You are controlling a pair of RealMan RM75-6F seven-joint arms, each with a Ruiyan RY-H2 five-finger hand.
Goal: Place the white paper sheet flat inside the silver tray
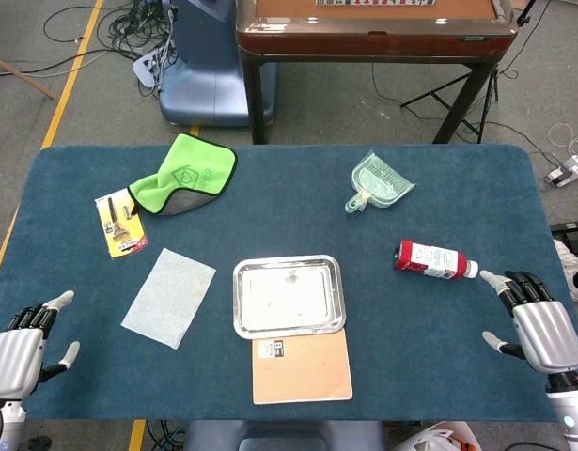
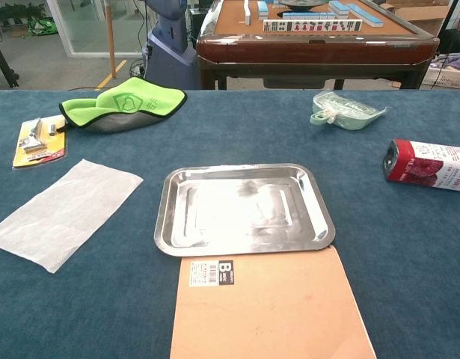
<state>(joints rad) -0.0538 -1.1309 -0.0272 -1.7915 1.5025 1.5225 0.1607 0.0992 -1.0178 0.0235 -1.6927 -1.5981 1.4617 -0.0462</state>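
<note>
**Reach for the sheet**

Board (image 2: 271, 307) lies nearest, touching the empty tray (image 1: 289, 296). Sheet (image 1: 168, 297) lies flat, left of it. Both hands, left (image 1: 21, 349) and right (image 1: 536, 324), are spread, holding nothing. I'd pinch its near edge with the left.

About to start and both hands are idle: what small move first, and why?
Probably reach the left hand toward the paper sheet. It lies flat on the table, left of the empty tray, nearer that open hand than the right hand.
</note>
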